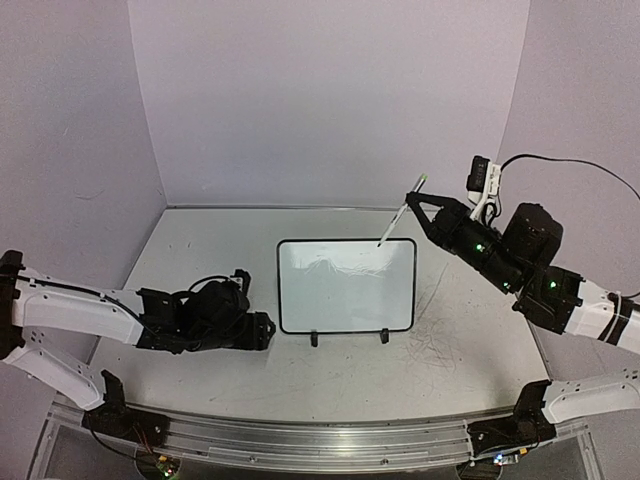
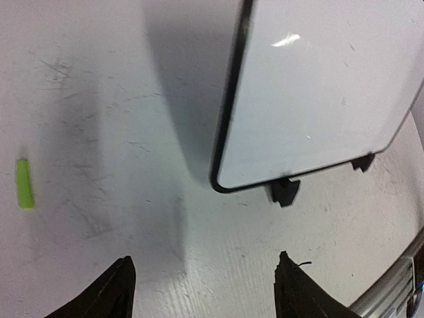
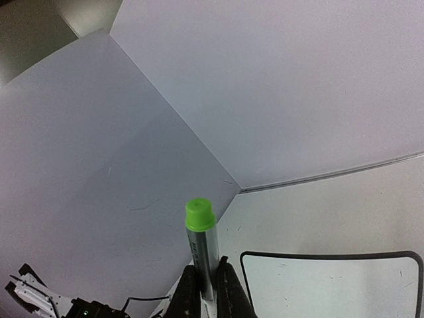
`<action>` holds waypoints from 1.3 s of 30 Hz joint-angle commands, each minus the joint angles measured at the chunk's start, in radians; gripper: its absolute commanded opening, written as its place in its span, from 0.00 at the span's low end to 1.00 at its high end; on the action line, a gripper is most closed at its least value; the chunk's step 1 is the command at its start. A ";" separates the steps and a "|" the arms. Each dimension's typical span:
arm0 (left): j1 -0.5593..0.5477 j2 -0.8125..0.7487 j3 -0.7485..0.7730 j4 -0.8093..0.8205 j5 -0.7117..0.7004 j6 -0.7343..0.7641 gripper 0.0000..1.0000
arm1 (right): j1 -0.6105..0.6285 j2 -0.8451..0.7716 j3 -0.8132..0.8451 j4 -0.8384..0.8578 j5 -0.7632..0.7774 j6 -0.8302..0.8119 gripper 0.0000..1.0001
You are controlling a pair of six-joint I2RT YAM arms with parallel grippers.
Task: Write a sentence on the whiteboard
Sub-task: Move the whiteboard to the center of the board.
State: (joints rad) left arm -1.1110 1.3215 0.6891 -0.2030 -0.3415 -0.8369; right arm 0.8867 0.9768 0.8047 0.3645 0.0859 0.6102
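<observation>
Near edge, left: left arm (image 1: 80, 310) stretched low, almost flat along the scuffed, grey-scribbled white worktop (image 1: 200, 250). Left tool (image 2: 204, 260) spread wide, gripping nothing, just left of the whiteboard (image 1: 346, 285). Nearby on the worktop, a small bright-green stub (image 2: 24, 183).

Centre: whiteboard, glossy white rectangle, thin black frame, rounded corners, two black feet.

Right, farther back: right tool (image 1: 412, 199) clamped on a slim marker (image 1: 397, 215), pale barrel, green end uppermost, lower tip in the air, well clear of the board. Right arm (image 1: 540, 270) raised, wrist roughly level.
</observation>
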 commanded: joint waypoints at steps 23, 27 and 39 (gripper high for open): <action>-0.078 0.576 0.372 0.263 0.208 0.188 0.80 | 0.000 -0.086 -0.035 0.002 0.027 0.000 0.00; -0.078 0.611 0.405 0.261 0.213 0.194 0.80 | 0.000 -0.083 -0.035 0.002 0.023 0.000 0.00; -0.081 0.686 0.539 0.264 0.280 0.204 0.81 | 0.000 -0.106 -0.056 -0.001 0.031 0.006 0.00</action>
State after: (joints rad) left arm -1.1848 1.9930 1.1522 0.0011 -0.1106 -0.6534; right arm 0.8867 0.8968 0.7549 0.3421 0.1010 0.6106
